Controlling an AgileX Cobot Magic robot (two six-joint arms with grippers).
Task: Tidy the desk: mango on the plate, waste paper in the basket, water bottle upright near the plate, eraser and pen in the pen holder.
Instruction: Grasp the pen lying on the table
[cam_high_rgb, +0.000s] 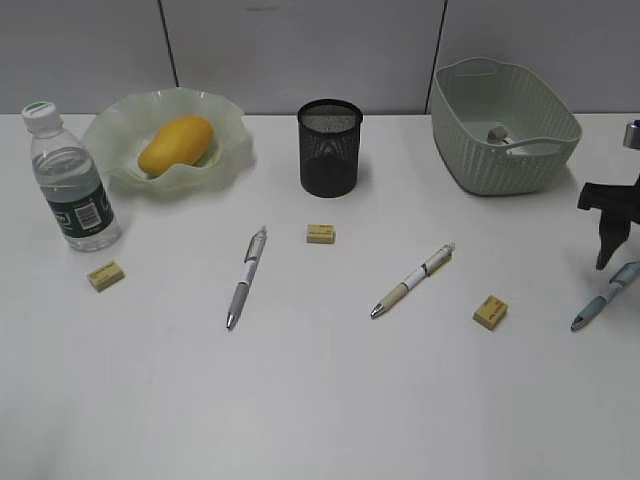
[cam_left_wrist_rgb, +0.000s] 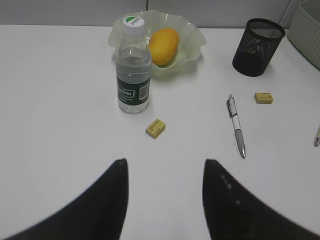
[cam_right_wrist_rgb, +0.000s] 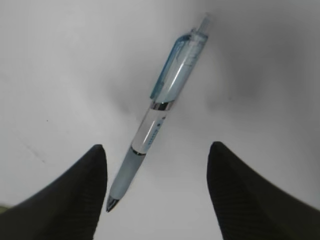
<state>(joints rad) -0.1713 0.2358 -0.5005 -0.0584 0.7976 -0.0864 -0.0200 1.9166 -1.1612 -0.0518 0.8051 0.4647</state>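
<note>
Clearly, the plate (cam_high_rgb: 168, 140) at ten o'clock on the desk (cam_high_rgb: 320, 400) cradles the mango (cam_high_rgb: 177, 145), and the basket (cam_high_rgb: 505, 125) at two o'clock holds the waste paper (cam_high_rgb: 497, 132). The pen holder (cam_high_rgb: 330, 147) at twelve o'clock shows nothing inside. One water bottle (cam_high_rgb: 72, 180) stands upright at nine o'clock, just beside the plate. Three erasers lie loose: left eraser (cam_high_rgb: 106, 275), middle eraser (cam_high_rgb: 320, 233), right eraser (cam_high_rgb: 490, 311). Three pens lie flat: grey pen (cam_high_rgb: 246, 276), cream pen (cam_high_rgb: 412, 279), blue pen (cam_right_wrist_rgb: 157, 112). The right gripper (cam_right_wrist_rgb: 156, 192) hangs at three o'clock, jaws apart over the blue pen, not gripping it. The left gripper (cam_left_wrist_rgb: 165, 200) also stands apart, empty.
</note>
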